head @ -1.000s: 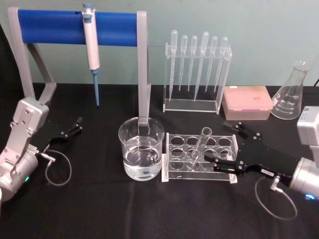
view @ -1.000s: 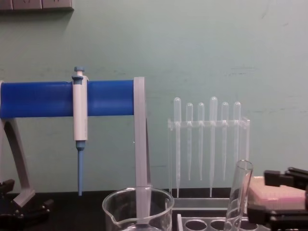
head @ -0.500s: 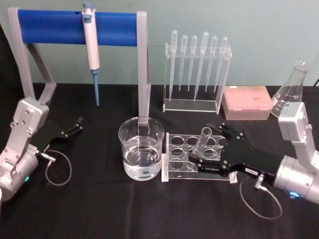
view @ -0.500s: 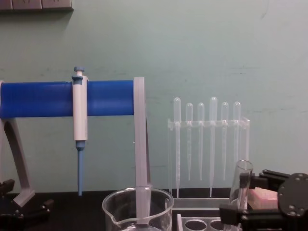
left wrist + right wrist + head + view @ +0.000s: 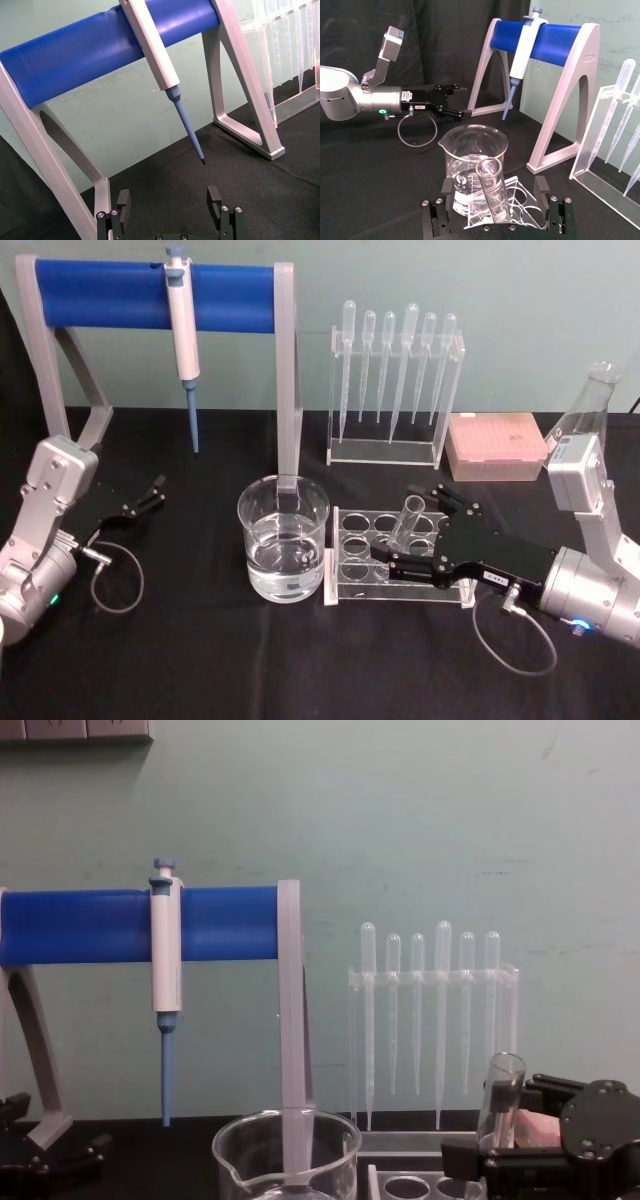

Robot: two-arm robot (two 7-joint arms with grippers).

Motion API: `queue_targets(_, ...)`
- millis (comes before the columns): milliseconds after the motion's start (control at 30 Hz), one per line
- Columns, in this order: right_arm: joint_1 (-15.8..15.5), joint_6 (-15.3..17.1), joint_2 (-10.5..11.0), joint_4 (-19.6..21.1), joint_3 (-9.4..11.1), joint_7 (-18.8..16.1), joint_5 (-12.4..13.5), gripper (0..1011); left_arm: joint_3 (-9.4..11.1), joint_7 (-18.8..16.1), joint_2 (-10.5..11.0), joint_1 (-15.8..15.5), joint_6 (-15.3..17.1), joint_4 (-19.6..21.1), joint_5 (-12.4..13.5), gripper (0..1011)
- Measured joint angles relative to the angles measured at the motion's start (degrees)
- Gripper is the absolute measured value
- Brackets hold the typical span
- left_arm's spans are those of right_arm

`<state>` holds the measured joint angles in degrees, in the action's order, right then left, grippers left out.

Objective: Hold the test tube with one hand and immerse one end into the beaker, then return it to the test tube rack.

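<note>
The test tube leans in a hole of the clear rack, just right of the beaker, which holds water. My right gripper is open and straddles the tube, one finger on each side. In the right wrist view the test tube stands midway in the right gripper, with a gap to each finger and the beaker just beyond. The chest view shows the tube's rim beside the black gripper body. My left gripper rests open at the left of the table, its fingers apart with nothing between them.
A white-and-blue pipettor hangs on the blue-barred stand at the back left. A holder of plastic pipettes, a pink tip box and a glass flask stand at the back right.
My right gripper has moved left toward the rack and rolled, so its open fingers now bracket the test tube. The tube, the beaker and the left arm have not moved.
</note>
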<state>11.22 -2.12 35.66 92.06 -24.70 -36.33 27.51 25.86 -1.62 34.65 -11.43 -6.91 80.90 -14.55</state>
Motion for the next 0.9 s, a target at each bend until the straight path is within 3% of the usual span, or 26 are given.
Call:
queue_targets(233, -0.08, -0.08, 0.08, 0.06, 0.07, 0.05, 0.0, 921, 0.0, 0.0, 0.0, 0.0, 0.0, 0.0, 0.0, 1000)
queue_targets(900, -0.18, -0.26, 0.19, 0.15, 0.16, 0.15, -0.08, 313, 0.0, 0.0, 0.0, 0.0, 0.0, 0.0, 0.0, 1000)
